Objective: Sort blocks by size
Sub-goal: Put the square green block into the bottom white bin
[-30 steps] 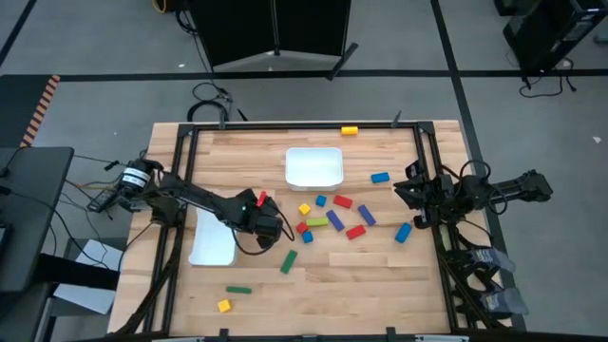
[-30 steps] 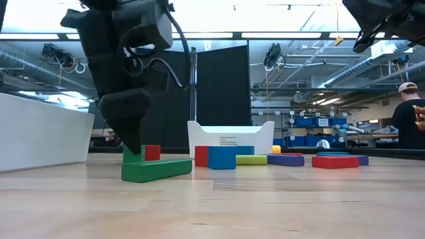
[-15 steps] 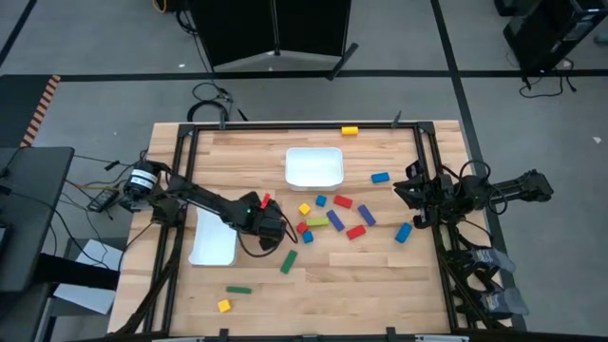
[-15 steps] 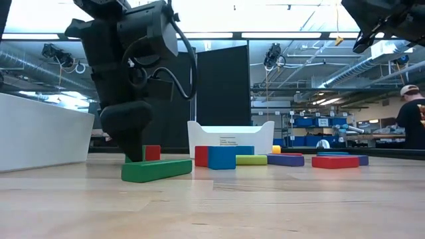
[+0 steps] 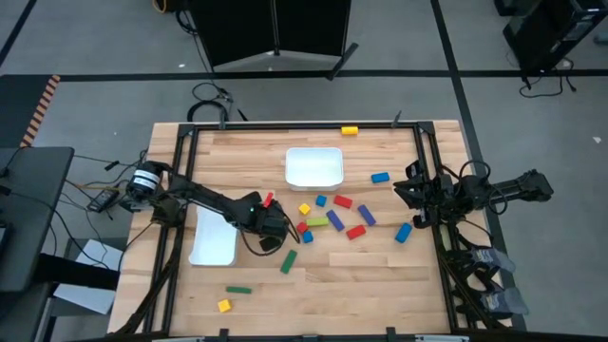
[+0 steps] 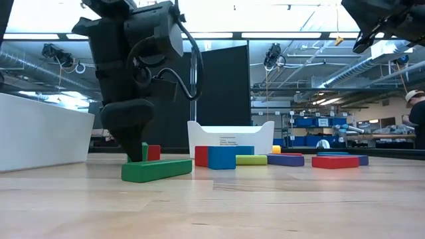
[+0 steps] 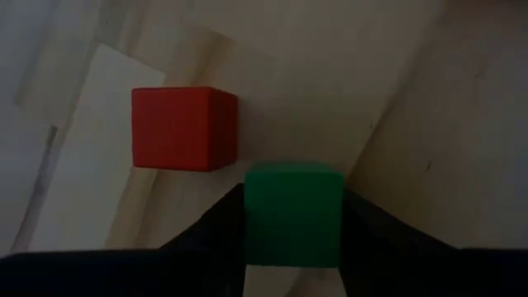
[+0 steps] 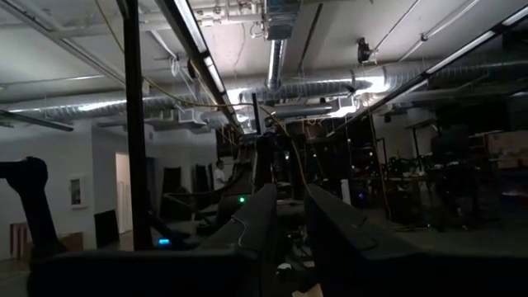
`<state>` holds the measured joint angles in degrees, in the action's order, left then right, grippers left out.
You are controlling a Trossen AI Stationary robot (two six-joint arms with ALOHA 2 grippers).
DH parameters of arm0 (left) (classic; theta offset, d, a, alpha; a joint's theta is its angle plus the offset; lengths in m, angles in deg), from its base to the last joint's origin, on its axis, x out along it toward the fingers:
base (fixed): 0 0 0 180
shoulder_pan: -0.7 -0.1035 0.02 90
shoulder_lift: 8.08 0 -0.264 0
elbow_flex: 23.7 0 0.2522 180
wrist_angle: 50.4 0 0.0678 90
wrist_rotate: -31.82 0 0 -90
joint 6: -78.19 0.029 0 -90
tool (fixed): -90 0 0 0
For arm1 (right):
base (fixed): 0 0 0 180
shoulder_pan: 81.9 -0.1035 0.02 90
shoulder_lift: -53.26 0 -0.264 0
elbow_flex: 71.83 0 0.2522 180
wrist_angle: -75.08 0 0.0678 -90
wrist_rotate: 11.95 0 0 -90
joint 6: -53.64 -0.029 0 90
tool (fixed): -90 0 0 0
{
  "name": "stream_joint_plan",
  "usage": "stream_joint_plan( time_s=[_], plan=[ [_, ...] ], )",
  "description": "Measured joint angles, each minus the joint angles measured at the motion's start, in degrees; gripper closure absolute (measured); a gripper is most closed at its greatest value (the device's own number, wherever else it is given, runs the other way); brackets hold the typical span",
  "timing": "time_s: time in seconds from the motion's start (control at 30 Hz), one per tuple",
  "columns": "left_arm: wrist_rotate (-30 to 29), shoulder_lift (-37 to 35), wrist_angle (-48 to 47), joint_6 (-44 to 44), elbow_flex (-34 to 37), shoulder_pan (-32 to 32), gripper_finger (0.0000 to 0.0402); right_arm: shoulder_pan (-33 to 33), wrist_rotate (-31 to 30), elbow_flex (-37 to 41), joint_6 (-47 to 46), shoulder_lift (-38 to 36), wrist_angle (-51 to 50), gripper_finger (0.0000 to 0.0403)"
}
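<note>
Near the white tray, left gripper fingers flank a green cube

high: overhead, down | low: tabletop, level | wrists: fwd

The wooden table carries two white trays: one tray just left of the left gripper, the other tray beyond it. A green bar lies just before that claw. Coloured blocks scatter to its right; a green bar and yellow cube lie nearer the front edge.
</note>
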<state>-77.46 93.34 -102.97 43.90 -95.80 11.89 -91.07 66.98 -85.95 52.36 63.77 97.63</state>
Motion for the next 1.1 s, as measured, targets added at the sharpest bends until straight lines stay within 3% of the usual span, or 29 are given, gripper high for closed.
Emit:
stream_joint_plan(
  time_s=[0.27,0.47,0.6,0.77,0.87,1.1],
  plan=[
    [0.86,0.02,-6.75,2.83,-8.41,0.33,0.0262,0.0,0.02,0.0,-0.04,0.0,-0.32,0.0326],
    [-5.14,-6.43,-8.95,5.1,-12.92,4.97,0.0262,0.0,0.02,0.0,-1.69,1.37,-1.18,0.0326],
    [-7.52,-14.33,-14.2,-0.06,-12.95,9.53,0.0262,-0.02,-1.0,0.0,-1.75,4.2,-2.0,0.0326],
    [-9.67,-21.48,-23.63,-12.69,-12.99,15.04,0.0262,-0.01,-7.54,-0.01,-1.67,9.21,-1.64,0.0326],
    [-7.25,-22.45,-29.57,-19.72,-13.01,18.24,0.0262,0.0,-8.87,-0.91,-2.76,12.55,-2.1,0.0326],
    [6.93,-21.02,-39.48,-27.15,-12.94,24.24,0.0262,0.04,-9.82,-6.29,-3.06,21.95,-4.17,0.0321]
  ],
)
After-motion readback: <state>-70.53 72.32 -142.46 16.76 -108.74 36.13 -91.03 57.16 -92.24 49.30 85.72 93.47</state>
